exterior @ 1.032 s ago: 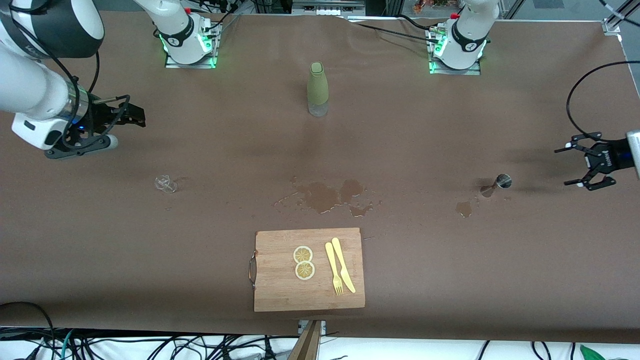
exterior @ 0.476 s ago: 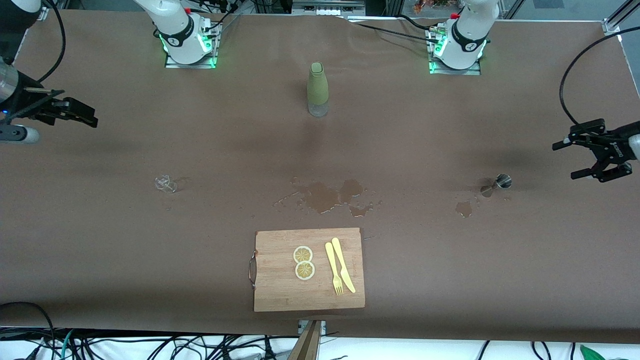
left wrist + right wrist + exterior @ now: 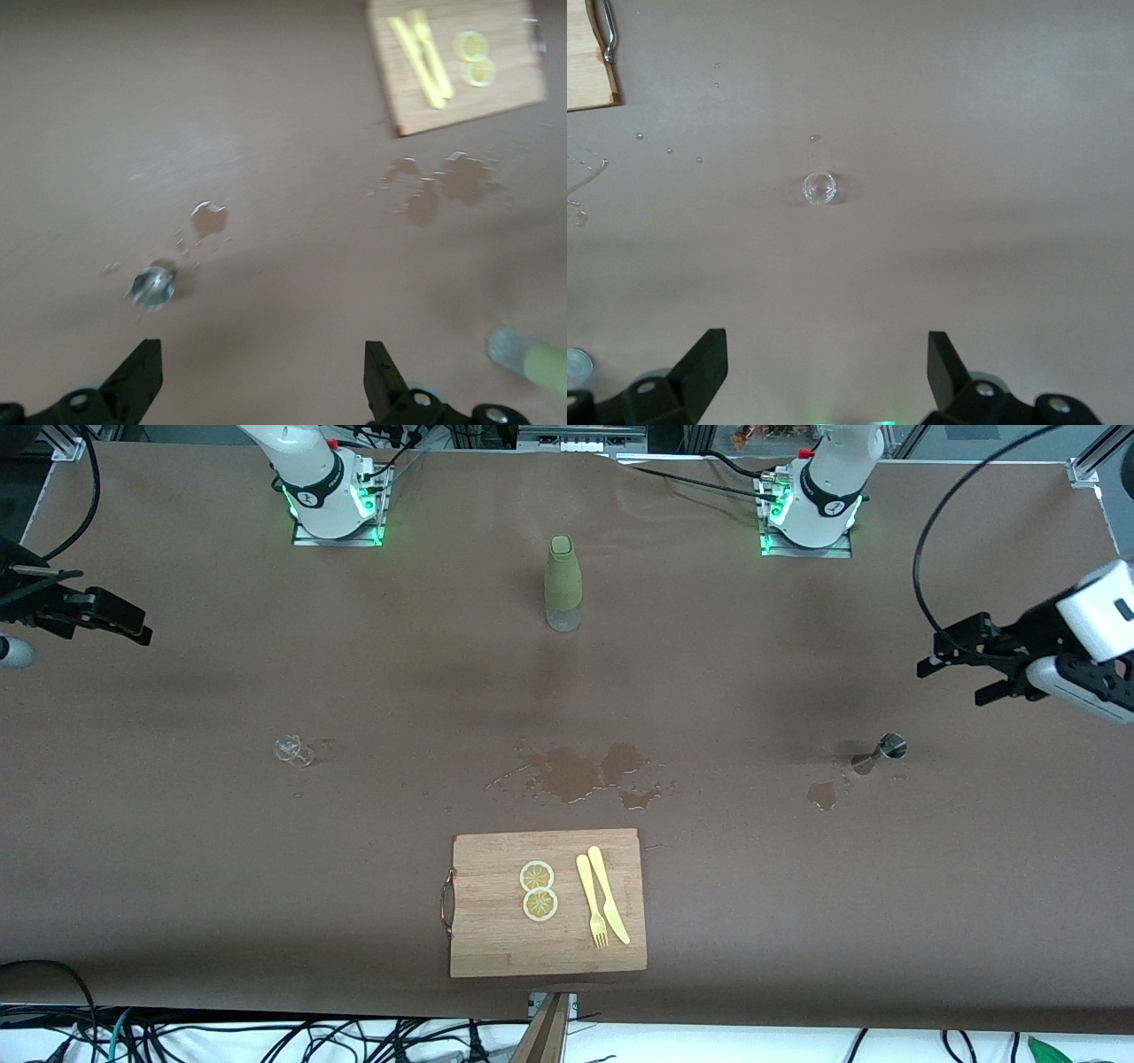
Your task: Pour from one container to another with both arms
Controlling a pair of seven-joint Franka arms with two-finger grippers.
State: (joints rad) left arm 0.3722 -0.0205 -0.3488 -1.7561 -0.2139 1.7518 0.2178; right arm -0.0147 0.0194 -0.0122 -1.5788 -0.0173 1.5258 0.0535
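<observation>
The left gripper (image 3: 961, 664) hangs open and empty over the tabletop (image 3: 762, 886) at the left arm's end, and the right gripper (image 3: 111, 620) hangs open and empty over the right arm's end. The left wrist view looks between its spread fingers (image 3: 142, 376) down on a small metal jigger (image 3: 152, 288) standing beneath the gripper, a little puddle (image 3: 210, 218) beside it, larger spilled liquid (image 3: 443, 181) farther out, a green bottle (image 3: 536, 359) and the wooden cutting board (image 3: 461, 97). The front view shows the bottle (image 3: 563, 584) upright between the two bases and the board's lemon slices (image 3: 538, 890), yellow fork (image 3: 592, 912) and knife (image 3: 609, 895). The right wrist view shows a small clear glass (image 3: 819, 188) below its gripper, with droplets and the board's metal handle (image 3: 604, 31) at one edge.
</observation>
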